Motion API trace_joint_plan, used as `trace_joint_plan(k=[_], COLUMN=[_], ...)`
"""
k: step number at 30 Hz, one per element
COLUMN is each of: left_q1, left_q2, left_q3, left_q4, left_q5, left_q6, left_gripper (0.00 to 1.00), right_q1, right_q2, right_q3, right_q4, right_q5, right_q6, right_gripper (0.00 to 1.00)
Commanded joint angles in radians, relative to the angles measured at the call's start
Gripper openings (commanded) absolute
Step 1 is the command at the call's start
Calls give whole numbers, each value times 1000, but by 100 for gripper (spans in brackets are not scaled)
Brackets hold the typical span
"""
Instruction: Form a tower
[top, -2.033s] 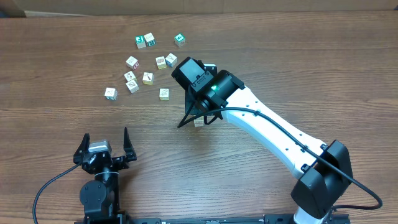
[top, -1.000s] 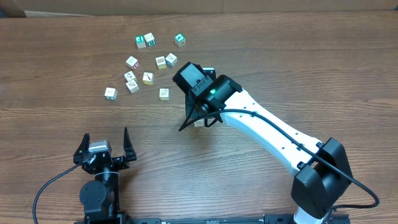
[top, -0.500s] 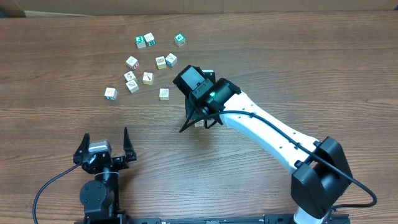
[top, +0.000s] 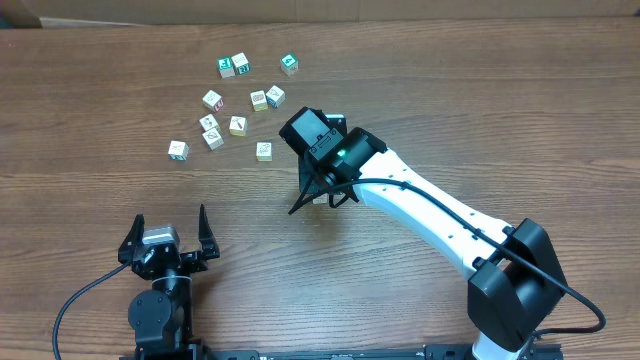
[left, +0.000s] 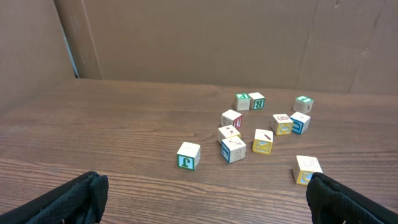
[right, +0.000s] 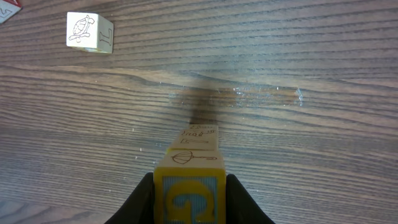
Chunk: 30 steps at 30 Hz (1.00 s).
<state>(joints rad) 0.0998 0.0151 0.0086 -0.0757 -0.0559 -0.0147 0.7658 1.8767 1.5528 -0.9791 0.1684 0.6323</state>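
Right end effector (top: 319, 196) is clenched on the tower (right: 189, 186). My two fingers (right: 144, 202) press the left and right sides of its top cube, a yellow one with a yellow letter on a blue-grey ground on the face turned toward my wrist camera. Below that cube the stack drops away toward the surface (top: 450, 100). I can make out a pale face with an umbrella drawing and another pale face with small print beyond it, but I cannot tell how many cubes the stack holds. From overhead the tower stands near the middle of the surface, almost wholly hidden under my right wrist, with only a pale sliver showing between the black fingers. Loose cubes (top: 238, 125) lie scattered to the far left of it, apart from the stack. A cube with a turtle drawing (right: 89, 32) shows at the far left of my right wrist view. Left end effector (top: 170, 220) sits at the near left, released, its fingers spread wide and holding nothing, well apart from every cube.
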Motion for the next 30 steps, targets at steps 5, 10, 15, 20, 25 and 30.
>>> trace_joint_plan(k=[5,10,15,20,25,30], left_q1=[-2,-2,-2,-2,-2,-2], left_q2=[-10,-10,-10,-10,-10,-10], left_q3=[-3,-3,-3,-3,-3,-3], left_q4=[2,2,2,2,2,2], left_q5=[1,1,1,1,1,1], left_q6=[23,23,23,23,23,23], left_gripper=[99,100,99,100,100,100], right_q1=[-1,4,5,5,5,5], right_q2=[0,0,0,0,0,0], right_q3=[-2,-3,-3,-3,-3,-3], right_q4=[6,6,6,9,13,17], right_q5=[11,11,11,11,11,11], right_q6=[0,0,0,0,0,0], right_gripper=[10,11,11,11,11,11])
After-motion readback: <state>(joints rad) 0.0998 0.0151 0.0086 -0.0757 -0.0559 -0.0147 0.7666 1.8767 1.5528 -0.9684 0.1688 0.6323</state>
